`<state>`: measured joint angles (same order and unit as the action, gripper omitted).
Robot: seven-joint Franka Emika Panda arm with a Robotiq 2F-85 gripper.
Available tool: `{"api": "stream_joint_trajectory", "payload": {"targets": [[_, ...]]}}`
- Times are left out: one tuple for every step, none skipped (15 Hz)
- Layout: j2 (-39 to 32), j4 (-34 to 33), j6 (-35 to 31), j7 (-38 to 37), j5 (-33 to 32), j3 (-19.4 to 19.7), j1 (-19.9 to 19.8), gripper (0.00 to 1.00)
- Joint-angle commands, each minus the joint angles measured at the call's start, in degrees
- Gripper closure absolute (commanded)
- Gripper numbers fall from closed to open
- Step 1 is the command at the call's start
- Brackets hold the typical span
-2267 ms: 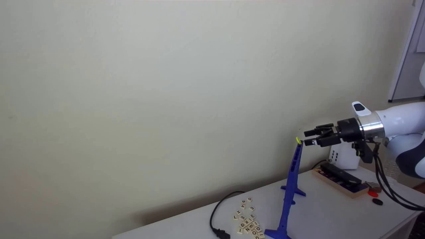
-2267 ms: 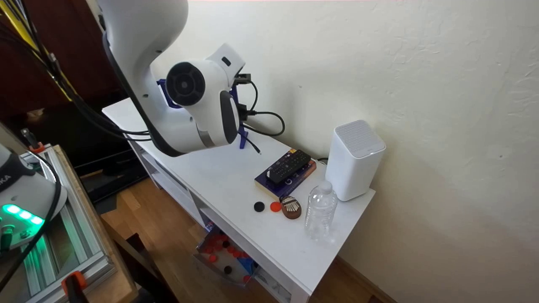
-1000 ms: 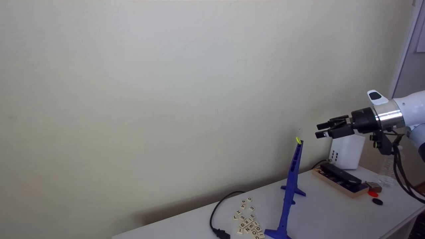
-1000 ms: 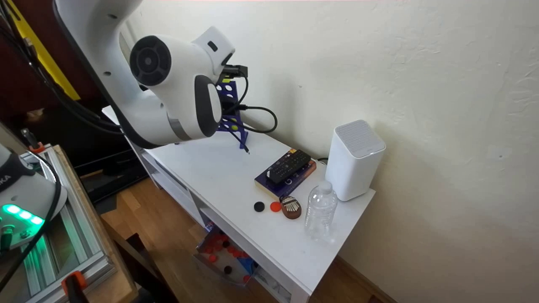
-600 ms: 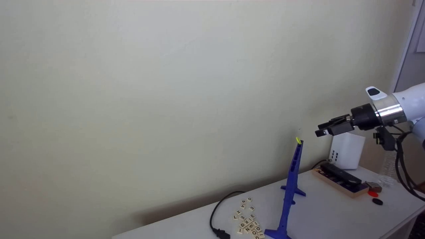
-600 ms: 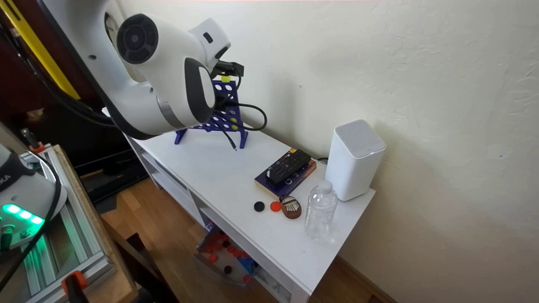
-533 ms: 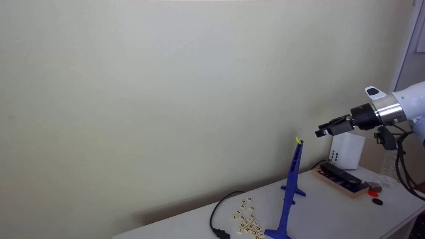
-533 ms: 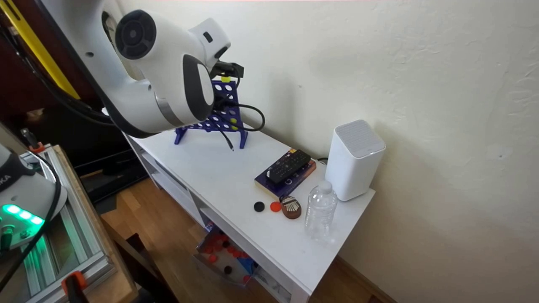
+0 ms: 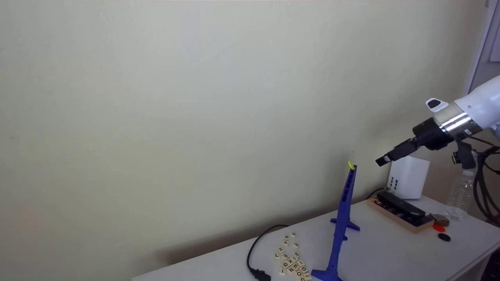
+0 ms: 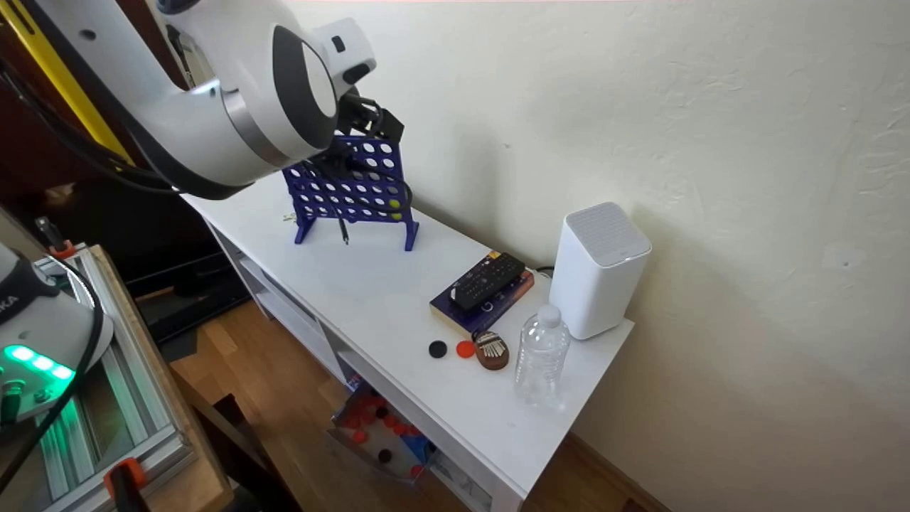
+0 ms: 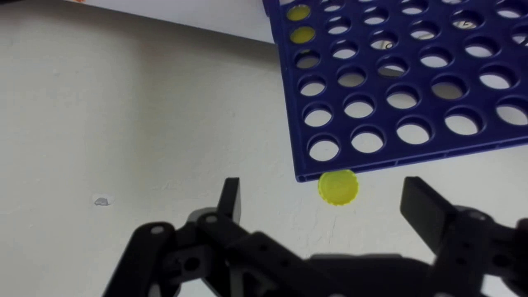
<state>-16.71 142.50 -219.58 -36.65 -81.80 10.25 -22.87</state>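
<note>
Currently | claw [image 11: 320, 199] spread wide | yellow disc [image 11: 338, 187] atop blue rack [image 11: 419, 78]

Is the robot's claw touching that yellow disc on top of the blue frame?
Apart: an exterior view plainly shows a strip of wall between the claw and the yellow disc.

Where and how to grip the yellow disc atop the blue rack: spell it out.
Likely best: pinch the yellow disc across its flat faces, on the upper part, from above. It is thin, tilted, and protrudes almost wholly above the blue rack. The open gripper would probably need turning, since its fingers flank the disc's rim in the wrist view.
</note>
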Motion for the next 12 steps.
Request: {"api": "stream_joint_trajectory", "payload": {"targets": [[6.7, 2.6, 7.3, -10.3, -8.2, 0.6, 1.2, 0.00], [7.7, 2.6, 8.8, -13.2, -10.8, 0.5, 1.4, 0.00], [8.5, 2.6, 10.4, -16.4, -13.5, 0.5, 1.8, 0.00], [9.1, 2.6, 11.5, -19.3, -16.0, 0.5, 2.1, 0.00], [10.0, 2.8, 12.8, -22.8, -19.0, 0.6, 2.5, 0.00], [10.6, 2.8, 13.9, -25.6, -21.6, 0.7, 2.9, 0.00], [11.4, 2.8, 14.9, -28.8, -24.4, 0.8, 3.4, 0.00], [12.0, 2.7, 15.8, -31.7, -26.9, 0.8, 3.8, 0.00], [12.3, 2.4, 16.5, -35.1, -29.8, 0.9, 4.3, 0.00], [12.9, 2.2, 17.2, -38.1, -32.5, 1.1, 4.8, 0.00], [13.7, 2.1, 18.3, -41.4, -35.0, 1.1, 5.3, 0.00], [14.0, 1.8, 19.0, -44.7, -37.8, 1.3, 5.9, 0.00]]}}
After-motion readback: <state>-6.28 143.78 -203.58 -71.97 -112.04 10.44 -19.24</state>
